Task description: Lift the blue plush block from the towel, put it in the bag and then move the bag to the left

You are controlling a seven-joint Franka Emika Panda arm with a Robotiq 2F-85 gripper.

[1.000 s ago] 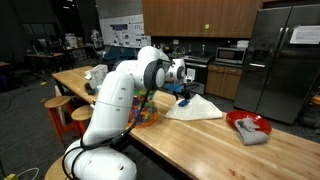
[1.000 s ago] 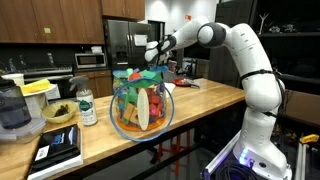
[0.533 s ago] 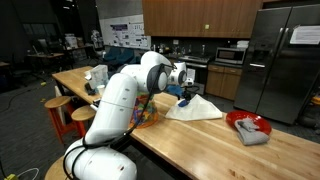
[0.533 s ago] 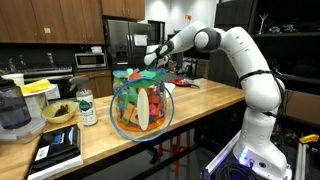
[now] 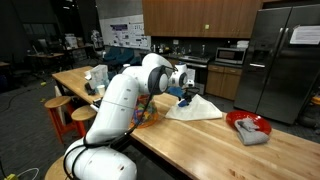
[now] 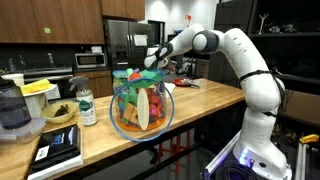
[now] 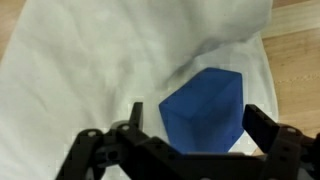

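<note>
The blue plush block lies on the rumpled white towel, filling the lower middle of the wrist view. My gripper is open, with one finger on each side of the block; whether they touch it I cannot tell. In an exterior view the gripper hangs low over the towel on the wooden counter. The see-through bag with coloured pieces stands upright near the counter's front. In an exterior view it is mostly hidden behind my arm.
A red bowl with a grey cloth in it sits further along the counter. A bottle, a small bowl, a blender jar and a book crowd the counter end beyond the bag. Stools stand beside the counter.
My arm has dipped slightly lower toward the towel and the block. The bag and the block have not moved.
</note>
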